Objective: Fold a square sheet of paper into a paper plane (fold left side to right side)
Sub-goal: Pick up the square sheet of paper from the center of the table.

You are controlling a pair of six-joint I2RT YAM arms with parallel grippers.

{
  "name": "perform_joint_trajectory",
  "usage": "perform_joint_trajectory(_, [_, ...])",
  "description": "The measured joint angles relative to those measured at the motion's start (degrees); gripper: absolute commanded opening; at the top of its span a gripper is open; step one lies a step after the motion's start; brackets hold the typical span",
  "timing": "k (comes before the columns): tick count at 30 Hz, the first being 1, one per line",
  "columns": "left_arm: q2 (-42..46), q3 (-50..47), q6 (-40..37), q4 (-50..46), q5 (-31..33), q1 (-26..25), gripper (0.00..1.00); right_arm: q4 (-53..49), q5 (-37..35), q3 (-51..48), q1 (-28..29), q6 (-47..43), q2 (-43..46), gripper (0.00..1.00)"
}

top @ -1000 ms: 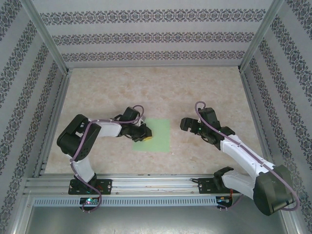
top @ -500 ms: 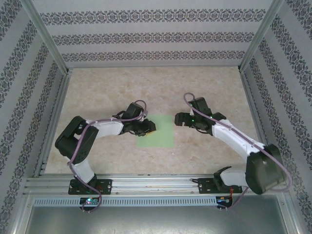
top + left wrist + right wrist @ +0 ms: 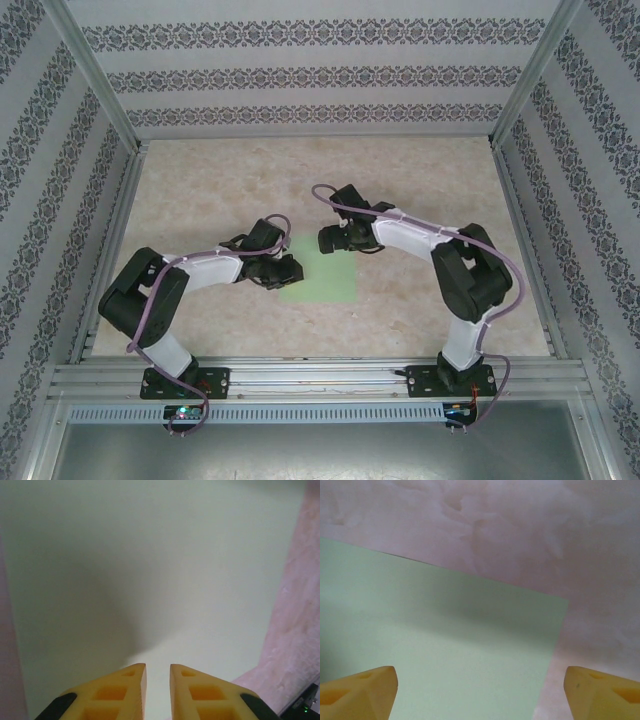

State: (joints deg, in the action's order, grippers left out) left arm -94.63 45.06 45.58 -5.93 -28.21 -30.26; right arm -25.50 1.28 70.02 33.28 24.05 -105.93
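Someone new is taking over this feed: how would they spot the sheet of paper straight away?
On the pale marbled table, find where the two arms meet near the middle. The square sheet of paper lies there, its left edge by the left gripper, the open right gripper over its far edge. It alone is plain light green.

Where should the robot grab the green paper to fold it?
Probably the left edge of the square sheet of paper, low from the left. It lies flat on the table, so only an edge can be pinched, and that side folds rightward.
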Motion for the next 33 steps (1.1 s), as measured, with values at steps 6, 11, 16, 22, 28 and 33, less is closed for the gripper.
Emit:
perform_joint_trajectory(6, [-2.1, 0.0, -0.4, 0.7, -0.9, 0.0, 0.18, -1.1, -0.5, 2.3, 0.2, 0.2, -4.0, 0.86])
perform_joint_trajectory(11, [-3.1, 0.0, -0.3, 2.6, -2.0, 0.0, 0.17, -2.1, -0.8, 3.1, 1.0, 0.2, -5.9, 0.86])
perform_joint_trajectory(16, [-4.0, 0.0, -0.2, 4.5, -3.3, 0.1, 0.17, -2.5, -1.2, 3.3, 1.4, 0.2, -6.1, 0.85])
perform_joint_trajectory(22, [-4.4, 0.0, -0.1, 5.5, -3.8, 0.1, 0.17, -3.3, -1.0, 3.5, 3.8, 0.8, -6.1, 0.82])
perform_joint_trajectory(28, [-4.4, -0.1, 0.3, 6.2, -4.2, 0.1, 0.18, -4.2, -0.8, 3.5, 5.6, 1.6, -6.1, 0.64])
perform_joint_trajectory(33, [-4.4, -0.1, 0.6, 6.8, -4.6, 0.1, 0.28, -4.5, -0.3, 3.5, 5.6, 2.4, -6.1, 0.50])
